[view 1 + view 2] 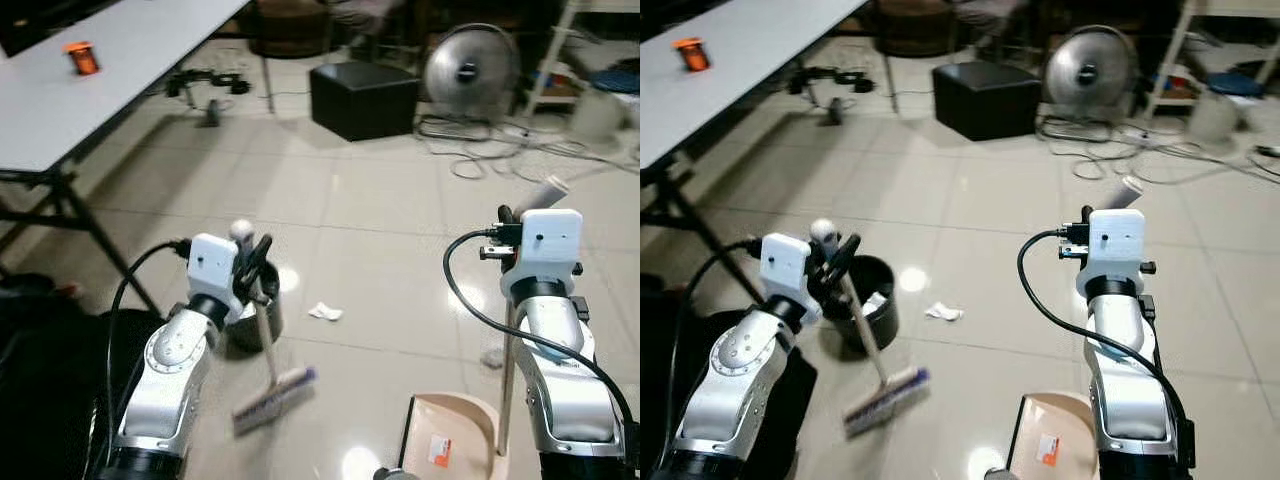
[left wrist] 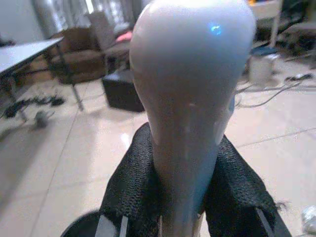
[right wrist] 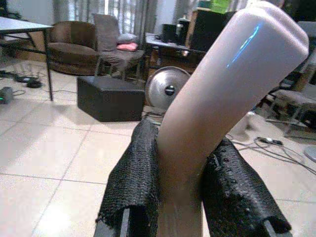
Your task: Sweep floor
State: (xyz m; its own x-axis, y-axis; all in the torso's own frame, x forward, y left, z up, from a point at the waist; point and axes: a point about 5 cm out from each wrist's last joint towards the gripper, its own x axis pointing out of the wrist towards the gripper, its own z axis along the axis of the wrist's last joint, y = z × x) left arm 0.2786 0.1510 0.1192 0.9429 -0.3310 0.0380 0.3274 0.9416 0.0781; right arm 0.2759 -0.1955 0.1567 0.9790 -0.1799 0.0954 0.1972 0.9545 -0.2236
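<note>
My left gripper (image 1: 255, 262) is shut on the pale handle of a small broom (image 1: 264, 340). Its brush head (image 1: 275, 397) rests on the tiled floor beside a black bin (image 1: 256, 318). In the left wrist view the rounded handle top (image 2: 190, 84) stands between my black fingers (image 2: 131, 192). My right gripper (image 1: 512, 226) is shut on the upright handle (image 1: 508, 380) of a beige dustpan (image 1: 450, 437), whose tray sits on the floor by my right arm. A crumpled white paper scrap (image 1: 324, 312) lies on the tiles between the two arms.
A white folding table (image 1: 110, 60) with an orange cup (image 1: 81, 58) stands at the left. A black box (image 1: 362, 98), a round fan (image 1: 470, 66) and loose cables (image 1: 500, 150) lie ahead. Another small scrap (image 1: 491, 357) lies by the dustpan handle.
</note>
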